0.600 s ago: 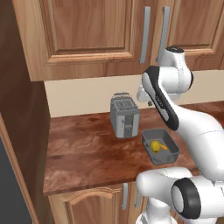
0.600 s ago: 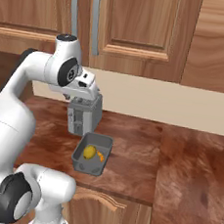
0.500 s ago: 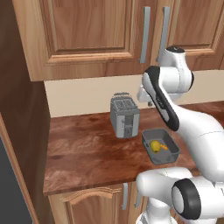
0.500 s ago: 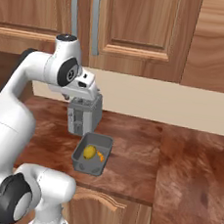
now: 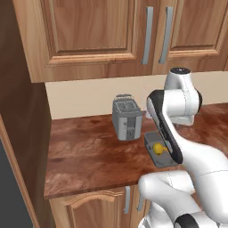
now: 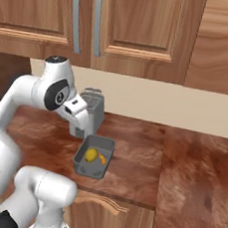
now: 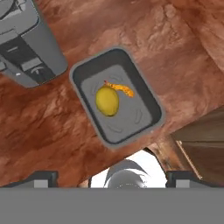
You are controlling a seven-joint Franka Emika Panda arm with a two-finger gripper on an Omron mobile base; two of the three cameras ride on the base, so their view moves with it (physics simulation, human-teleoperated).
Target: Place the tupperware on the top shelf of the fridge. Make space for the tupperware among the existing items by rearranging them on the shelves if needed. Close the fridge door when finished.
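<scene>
Tool (image 7: 112,177) hung above the bench (image 5: 89,156) with its jaws spread wide, gripping nothing. Directly below it, near the bench's front edge, sat one tupperware (image 7: 116,97) (image 6: 94,157) (image 5: 156,149), lidless, holding one round yellow piece and one thin orange strip. Just behind it stood one silver toaster (image 5: 127,117) (image 6: 88,112) (image 7: 27,48), close but apart. Farther back, two upper cabinet doors (image 6: 111,20) were shut, two vertical bar handles between them.
</scene>
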